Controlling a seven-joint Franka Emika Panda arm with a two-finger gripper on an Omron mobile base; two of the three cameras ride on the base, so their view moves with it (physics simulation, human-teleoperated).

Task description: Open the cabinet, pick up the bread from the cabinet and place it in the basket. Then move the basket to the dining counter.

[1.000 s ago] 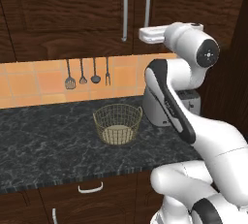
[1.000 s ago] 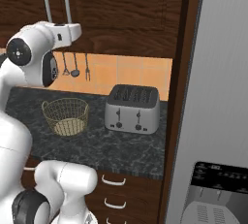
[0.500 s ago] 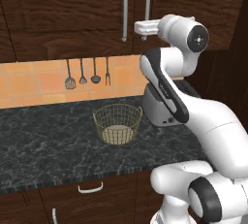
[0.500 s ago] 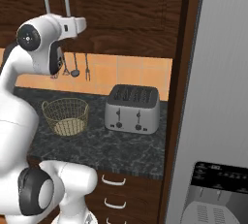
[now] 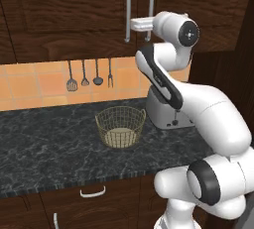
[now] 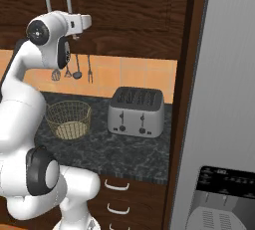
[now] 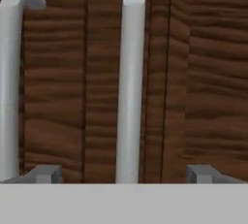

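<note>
Two silver bar handles ran down the closed doors of the cabinet (image 5: 74,10), & the gripper (image 7: 124,173) was raised up to them, pointed straight at the door fronts. In the hand view its fingertips (image 7: 44,173) stood wide apart, nothing between them but one handle (image 7: 131,82): that bar rose up the middle of the gap, not touching either tip. The other handle (image 7: 10,82) sat off to the side, beyond one tip. Jaws fully spread, nothing held.

Left base view showed the white hand up at the right-hand bar (image 5: 150,5), approx. at its lower half; the left bar (image 5: 127,10) was just beside. Both doors were shut, so the bread wasn't visible.

The basket (image 5: 120,125) sat upright on the black speckled counter (image 5: 44,148), below the cabinet & well apart from the gripper, w/ nothing in it. A toaster (image 6: 137,111) stood near the basket on the same counter. Utensils (image 5: 89,74) hung on the orange tile wall behind.
</note>
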